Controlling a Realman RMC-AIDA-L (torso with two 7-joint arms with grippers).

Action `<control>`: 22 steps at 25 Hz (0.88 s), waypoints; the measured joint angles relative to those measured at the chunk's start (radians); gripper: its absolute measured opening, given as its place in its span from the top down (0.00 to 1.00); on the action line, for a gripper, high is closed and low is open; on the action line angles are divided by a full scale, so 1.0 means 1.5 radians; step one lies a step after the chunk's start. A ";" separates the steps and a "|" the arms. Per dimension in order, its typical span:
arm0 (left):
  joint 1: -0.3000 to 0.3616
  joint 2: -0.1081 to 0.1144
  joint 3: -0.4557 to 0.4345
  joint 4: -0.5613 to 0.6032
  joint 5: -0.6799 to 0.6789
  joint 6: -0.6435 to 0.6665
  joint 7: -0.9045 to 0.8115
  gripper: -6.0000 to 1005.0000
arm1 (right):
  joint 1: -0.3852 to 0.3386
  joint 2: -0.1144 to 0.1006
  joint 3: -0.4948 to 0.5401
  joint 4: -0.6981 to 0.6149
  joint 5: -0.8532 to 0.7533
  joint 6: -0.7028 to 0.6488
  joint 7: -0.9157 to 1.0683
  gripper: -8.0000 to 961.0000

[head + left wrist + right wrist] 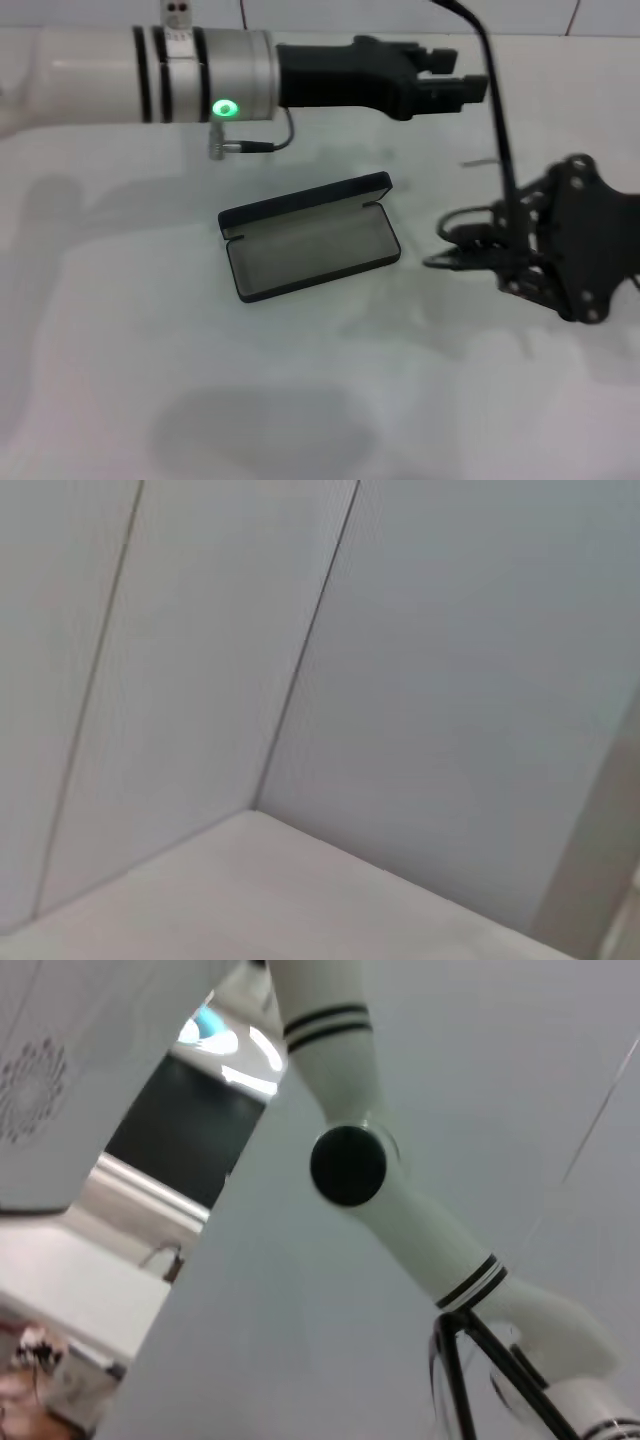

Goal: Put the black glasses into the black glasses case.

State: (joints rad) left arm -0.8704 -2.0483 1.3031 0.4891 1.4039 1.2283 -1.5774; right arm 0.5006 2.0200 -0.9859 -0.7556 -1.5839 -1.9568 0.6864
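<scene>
The left arm (120, 75) is stretching across the far side of the table (150, 400), well above it. It ends in the left gripper (462, 78), whose two fingers are partly open with nothing between them. It is hanging beyond the case and well apart from it.

We are counting one case (310, 245). It is lying open on the white table near the middle, with its grey lining facing up and its lid standing up along the far edge. Nothing is lying inside it.

We are counting one pair of glasses (460, 238). The pair is not in the case. The right gripper (495, 250) is clamping it, off to the right of the case and apart from it, with the lenses pointing toward the case. A thin black rod is rising from the grip, and we cannot tell whether it is a temple arm.

From the right wrist we are seeing thin black frame lines close by and the left arm beyond them. From the left wrist we are seeing only pale walls and the white table top below them.
</scene>
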 joint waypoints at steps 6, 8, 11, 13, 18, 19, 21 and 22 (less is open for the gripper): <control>0.005 -0.030 -0.004 0.010 -0.048 0.004 0.143 0.43 | 0.070 -0.009 0.003 0.114 -0.006 0.056 0.023 0.88; 0.021 -0.030 0.001 0.009 -0.089 0.027 0.190 0.43 | 0.078 -0.009 0.002 0.128 -0.010 0.062 0.027 0.88; 0.045 -0.029 0.002 0.008 -0.128 0.061 0.250 0.43 | 0.075 -0.009 0.006 0.131 -0.011 0.069 0.036 0.88; 0.059 -0.029 0.001 0.011 -0.140 0.099 0.291 0.43 | 0.073 -0.011 0.007 0.132 -0.010 0.077 0.055 0.88; 0.066 -0.028 0.002 0.012 -0.138 0.132 0.318 0.43 | 0.073 -0.014 0.008 0.132 -0.011 0.103 0.079 0.88; 0.066 -0.028 0.004 0.012 -0.134 0.132 0.320 0.43 | 0.072 -0.014 0.008 0.132 -0.011 0.106 0.080 0.88; 0.066 -0.028 0.010 0.012 -0.129 0.133 0.322 0.43 | 0.070 -0.017 0.008 0.132 -0.011 0.111 0.083 0.88; 0.065 -0.028 0.013 0.013 -0.127 0.133 0.323 0.43 | 0.069 -0.018 0.008 0.133 -0.010 0.113 0.085 0.88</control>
State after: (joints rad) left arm -0.7727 -2.0903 1.3228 0.5086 1.2134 1.4273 -1.0933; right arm 0.6042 1.9929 -0.9740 -0.5568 -1.5987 -1.7870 0.8139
